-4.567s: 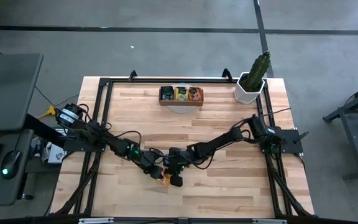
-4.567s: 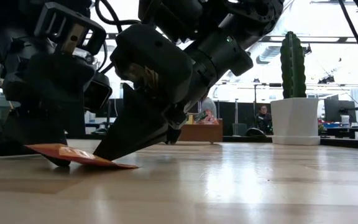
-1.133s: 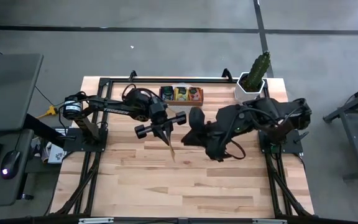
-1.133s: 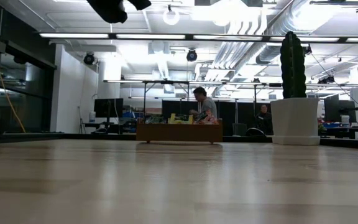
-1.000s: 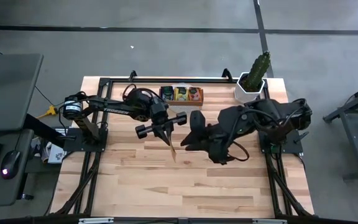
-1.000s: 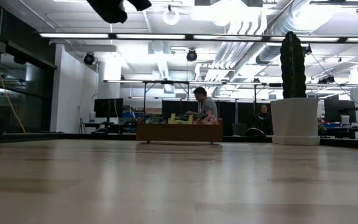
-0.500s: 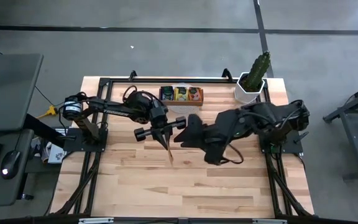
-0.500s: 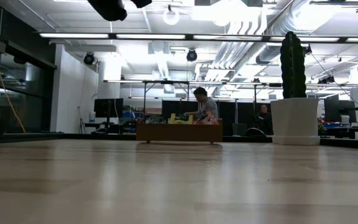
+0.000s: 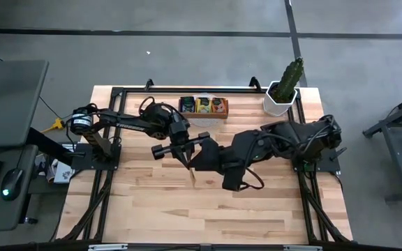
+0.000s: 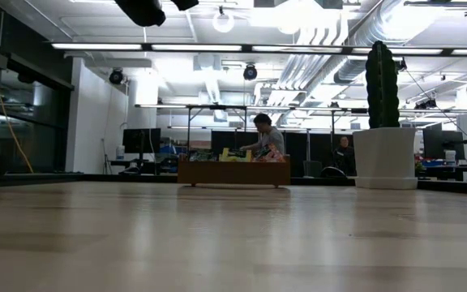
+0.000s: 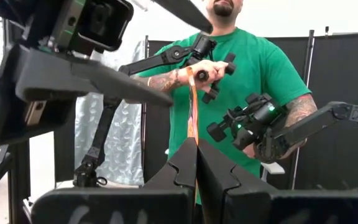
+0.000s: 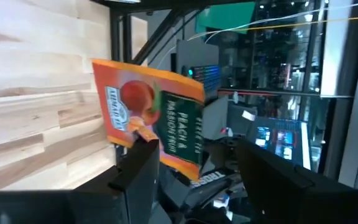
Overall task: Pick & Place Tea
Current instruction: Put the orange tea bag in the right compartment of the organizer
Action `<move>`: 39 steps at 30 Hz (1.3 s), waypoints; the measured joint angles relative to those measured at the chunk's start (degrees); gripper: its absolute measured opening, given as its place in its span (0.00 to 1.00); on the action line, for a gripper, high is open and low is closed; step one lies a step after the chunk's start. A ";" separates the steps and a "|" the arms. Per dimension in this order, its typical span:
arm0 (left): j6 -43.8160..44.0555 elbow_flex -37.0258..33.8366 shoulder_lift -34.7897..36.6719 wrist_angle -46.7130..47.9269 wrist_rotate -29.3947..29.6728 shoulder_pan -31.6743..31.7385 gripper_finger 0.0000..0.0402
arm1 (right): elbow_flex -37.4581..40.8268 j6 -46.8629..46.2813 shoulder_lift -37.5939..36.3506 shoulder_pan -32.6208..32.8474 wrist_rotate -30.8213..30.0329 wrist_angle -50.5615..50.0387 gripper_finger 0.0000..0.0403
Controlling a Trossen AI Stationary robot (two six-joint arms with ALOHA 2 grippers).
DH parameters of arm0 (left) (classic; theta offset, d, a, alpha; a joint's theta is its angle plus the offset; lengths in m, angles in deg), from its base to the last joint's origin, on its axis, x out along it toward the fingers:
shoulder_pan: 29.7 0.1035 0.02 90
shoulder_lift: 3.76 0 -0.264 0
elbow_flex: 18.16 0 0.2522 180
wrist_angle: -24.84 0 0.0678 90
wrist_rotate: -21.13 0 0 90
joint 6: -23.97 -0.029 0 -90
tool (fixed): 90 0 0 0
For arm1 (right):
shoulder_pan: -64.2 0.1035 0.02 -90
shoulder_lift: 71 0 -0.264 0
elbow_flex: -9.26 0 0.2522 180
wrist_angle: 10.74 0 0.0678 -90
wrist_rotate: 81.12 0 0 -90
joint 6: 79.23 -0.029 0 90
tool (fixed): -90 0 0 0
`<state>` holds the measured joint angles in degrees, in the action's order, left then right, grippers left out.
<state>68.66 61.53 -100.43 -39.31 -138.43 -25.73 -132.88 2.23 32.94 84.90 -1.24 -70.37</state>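
Both arms are raised above the table's middle, reaching toward each other. The left gripper is roughly level, its fingers pressed together on an orange sachet. The right gripper stands just beside it, jaws spread wide.

Potted cactus at the table's far right corner; wooden tray beside it.
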 joint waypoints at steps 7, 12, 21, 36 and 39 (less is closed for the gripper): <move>-0.01 0.00 0.00 0.07 -0.02 -0.02 0.00 | 0.00 -0.19 0.44 0.00 2.24 0.18 0.52; 0.09 0.00 0.00 0.11 -0.04 -0.01 0.00 | -0.02 -0.40 0.77 -0.01 4.08 0.33 0.50; -0.34 0.00 0.00 1.64 -0.17 -0.01 0.00 | -0.02 -0.78 1.76 -0.43 4.80 0.73 0.41; -2.64 0.00 0.00 5.01 -0.55 0.00 0.00 | 0.00 -9.01 1.81 -0.03 4.18 1.98 0.02; -2.64 0.00 0.00 5.01 -0.57 0.00 0.00 | 0.00 -10.63 1.81 -0.03 4.48 1.86 0.01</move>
<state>66.01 61.53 -100.43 -34.31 -138.99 -25.73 -132.88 -8.40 34.76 84.86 3.25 -68.51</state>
